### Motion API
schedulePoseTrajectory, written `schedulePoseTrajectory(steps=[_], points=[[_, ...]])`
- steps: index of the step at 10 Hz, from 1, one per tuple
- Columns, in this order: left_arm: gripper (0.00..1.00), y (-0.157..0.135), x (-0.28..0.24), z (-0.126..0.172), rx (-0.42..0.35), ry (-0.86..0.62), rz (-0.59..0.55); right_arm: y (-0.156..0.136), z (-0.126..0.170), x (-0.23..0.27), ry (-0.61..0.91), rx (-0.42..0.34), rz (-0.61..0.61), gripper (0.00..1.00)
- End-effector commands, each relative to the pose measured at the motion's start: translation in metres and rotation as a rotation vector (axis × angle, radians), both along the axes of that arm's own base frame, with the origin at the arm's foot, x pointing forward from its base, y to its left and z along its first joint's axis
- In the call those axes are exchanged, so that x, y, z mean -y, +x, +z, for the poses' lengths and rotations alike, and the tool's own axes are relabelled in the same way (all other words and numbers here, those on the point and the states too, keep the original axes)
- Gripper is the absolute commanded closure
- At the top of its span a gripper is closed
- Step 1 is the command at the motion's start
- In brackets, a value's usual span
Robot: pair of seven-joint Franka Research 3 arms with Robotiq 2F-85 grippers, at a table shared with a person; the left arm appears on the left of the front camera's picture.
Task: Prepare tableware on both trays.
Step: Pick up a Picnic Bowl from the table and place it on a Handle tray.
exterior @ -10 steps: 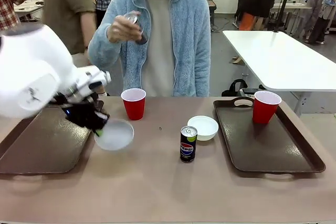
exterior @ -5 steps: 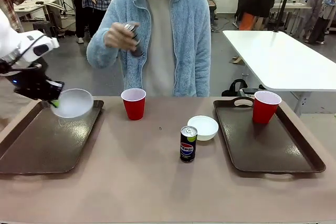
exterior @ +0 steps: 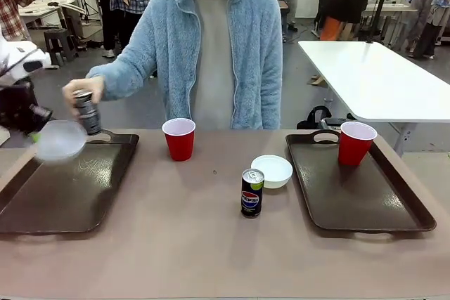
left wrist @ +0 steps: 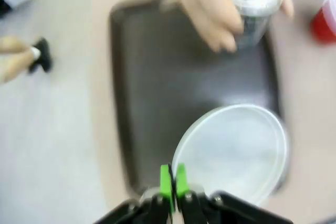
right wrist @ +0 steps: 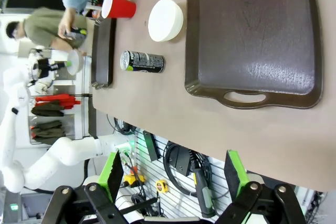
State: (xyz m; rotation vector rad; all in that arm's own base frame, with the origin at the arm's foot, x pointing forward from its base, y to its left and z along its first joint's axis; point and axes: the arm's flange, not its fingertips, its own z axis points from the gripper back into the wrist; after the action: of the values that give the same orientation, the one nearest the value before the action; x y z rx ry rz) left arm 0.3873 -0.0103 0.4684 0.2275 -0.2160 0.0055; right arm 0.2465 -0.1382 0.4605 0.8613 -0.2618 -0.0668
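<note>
My left gripper [exterior: 33, 133] is shut on the rim of a shallow white bowl [exterior: 60, 140], held tilted above the far left part of the left tray [exterior: 67, 194]. In the left wrist view its green pads [left wrist: 167, 179] pinch the bowl [left wrist: 233, 150] over the tray [left wrist: 168, 87]. The person's hand [exterior: 76, 90] holds a black-grey can [exterior: 87, 112] just over that tray's far end. A red cup [exterior: 179, 138], a second white bowl [exterior: 272, 171] and a Pepsi can [exterior: 252, 192] stand on the table. Another red cup [exterior: 356, 143] stands on the right tray [exterior: 365, 205]. My right gripper [right wrist: 175, 177] is open, off the table's near edge.
The person stands at the far side in a light blue fleece, one arm reaching across to the left tray. A white table [exterior: 380, 79] stands behind on the right. Bare tabletop [exterior: 197, 244] lies between the trays in front.
My left gripper lifted the bowl from beside the left tray and swung it left and back over the tray. The person's hand brought the black-grey can down from chest height to the tray's far end.
</note>
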Motion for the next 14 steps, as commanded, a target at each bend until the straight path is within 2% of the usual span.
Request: schedulePoseTrajectory(steps=[1, 5, 6, 14], points=[[0.97, -0.046, -0.013, -0.011, -0.341, 0.379, -0.144, 0.001, 0.001, -0.001, 0.026, 0.008, 0.001, 0.0], [0.97, -0.045, -0.01, -0.011, -0.327, 0.257, -0.16, 0.001, 0.001, -0.001, 0.026, 0.008, 0.001, 0.0], [0.97, -0.054, -0.015, -0.02, -0.356, 0.312, -0.107, 0.001, 0.001, -0.001, 0.026, 0.008, 0.001, 0.0], [0.97, -0.054, -0.015, -0.02, -0.356, 0.312, -0.107, 0.001, 0.001, -0.001, 0.026, 0.008, 0.001, 0.0]])
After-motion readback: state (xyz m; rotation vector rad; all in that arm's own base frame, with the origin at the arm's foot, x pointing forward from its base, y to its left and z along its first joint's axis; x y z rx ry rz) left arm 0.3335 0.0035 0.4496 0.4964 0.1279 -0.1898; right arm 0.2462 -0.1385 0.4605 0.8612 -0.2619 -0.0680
